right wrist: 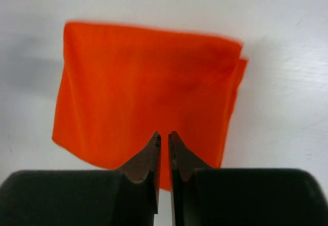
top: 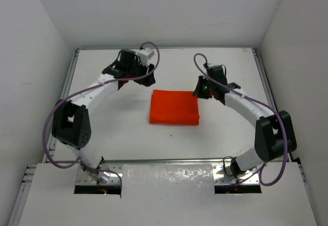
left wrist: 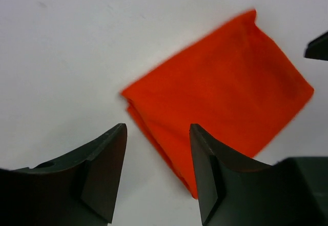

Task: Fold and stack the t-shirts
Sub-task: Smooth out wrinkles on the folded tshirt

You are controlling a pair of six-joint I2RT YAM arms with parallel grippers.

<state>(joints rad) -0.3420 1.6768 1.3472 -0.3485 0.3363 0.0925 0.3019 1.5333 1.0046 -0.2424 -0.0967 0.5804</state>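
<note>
The orange-red t-shirt [top: 174, 108] lies folded into a flat, roughly square packet in the middle of the white table. My left gripper [top: 150, 80] is open and empty, hovering off the packet's far left corner. In the left wrist view [left wrist: 158, 131] its jaws stand wide apart over the table beside the folded edge of the shirt [left wrist: 225, 87]. My right gripper [top: 201, 90] is at the packet's far right corner. In the right wrist view [right wrist: 164, 136] its jaws are almost together with nothing between them, above the near edge of the shirt [right wrist: 148, 82].
The white table [top: 118, 128] is boxed in by white walls on the left, right and back, with a raised rim [top: 69, 77] along its sides. Purple cables loop off both arms. A white panel [top: 169, 177] lies between the arm bases.
</note>
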